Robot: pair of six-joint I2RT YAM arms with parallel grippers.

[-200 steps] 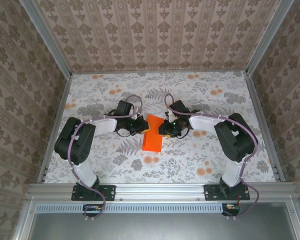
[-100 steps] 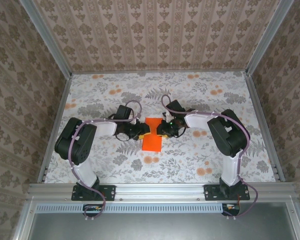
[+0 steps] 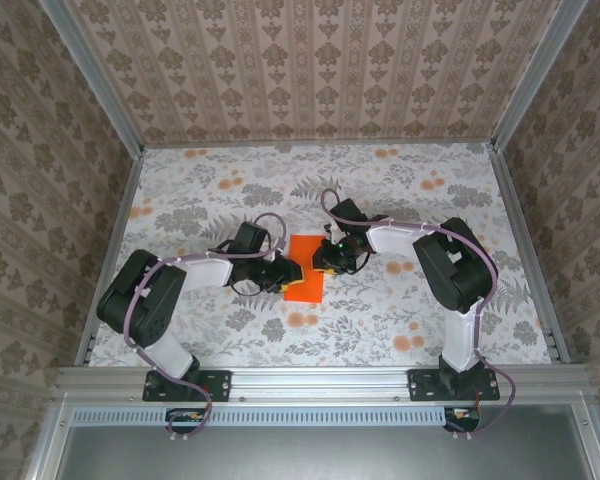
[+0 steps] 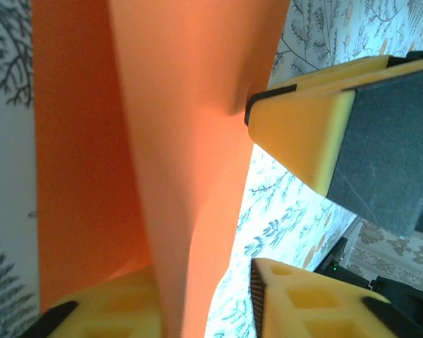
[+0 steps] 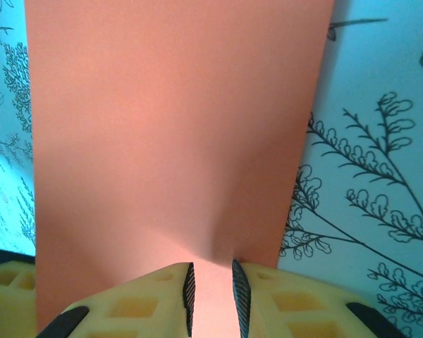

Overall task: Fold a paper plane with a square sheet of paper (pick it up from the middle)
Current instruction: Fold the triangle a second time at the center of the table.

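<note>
Two claws meet at the square sheet of paper (image 3: 306, 283), which lies on the flowered surface (image 3: 410, 200) between them. The right claw (image 5: 211, 285) is slightly open and pressing on the paper, puckering it. The left claw (image 4: 201, 285) stands partly open astride a raised fold, with one pad clear of the paper.

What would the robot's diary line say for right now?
paper: folded, between arms | right gripper: slightly open, holding the paper down | left gripper: open, raised flap between fingers
</note>
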